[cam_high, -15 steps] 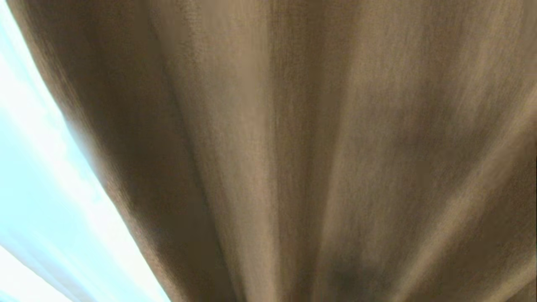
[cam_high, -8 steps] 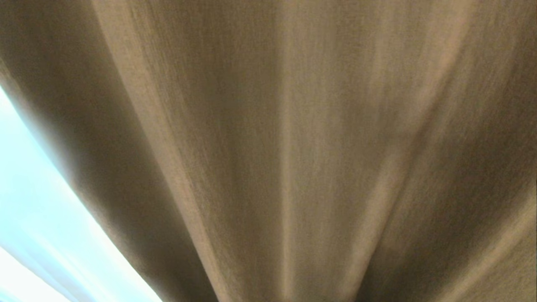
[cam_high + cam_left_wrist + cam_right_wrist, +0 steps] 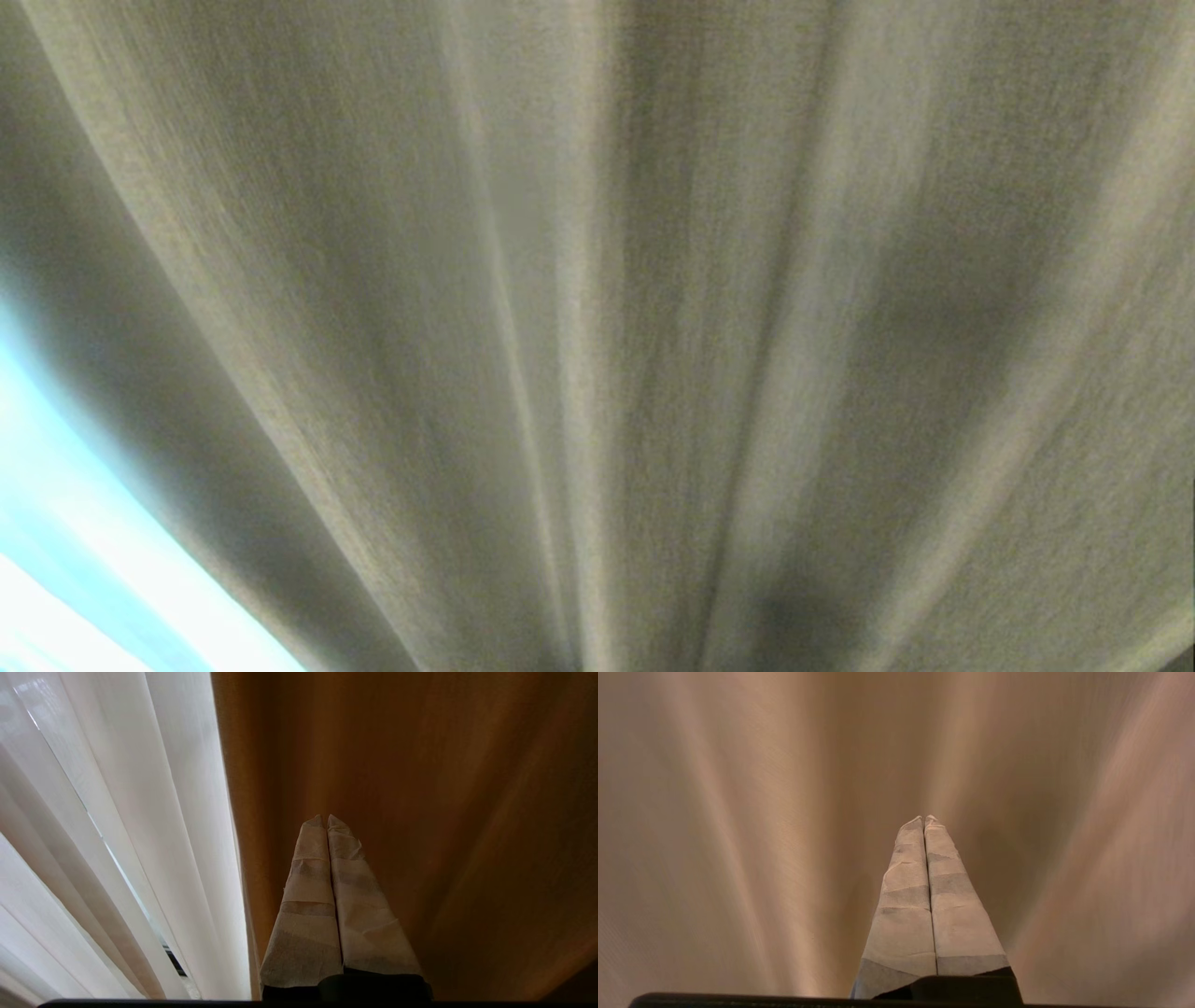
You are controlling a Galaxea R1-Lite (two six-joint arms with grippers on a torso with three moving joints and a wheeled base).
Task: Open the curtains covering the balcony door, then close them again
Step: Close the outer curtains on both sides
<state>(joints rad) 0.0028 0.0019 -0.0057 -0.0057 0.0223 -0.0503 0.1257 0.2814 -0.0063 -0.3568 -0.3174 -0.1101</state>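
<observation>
**Robot works nose-to-cloth at a drawn drape**

The beige-grey drape (image 3: 653,327) of the curtains fills the head view in vertical folds, with only a bright strip past its left edge. In the left wrist view, the white sheers (image 3: 117,835) hang just beside that same edge. The balcony door itself is hidden behind the fabric. The right gripper (image 3: 924,817) points into the drape's folds, fingers pressed together and holding nothing; whether its tips touch the cloth cannot be told. The left gripper (image 3: 326,816), likewise closed and empty, sits near the drape's edge. Judged from here, the step goes best if a gripper hooks that free edge and sweeps sideways, steadily, so folds gather rather than snag.
</observation>
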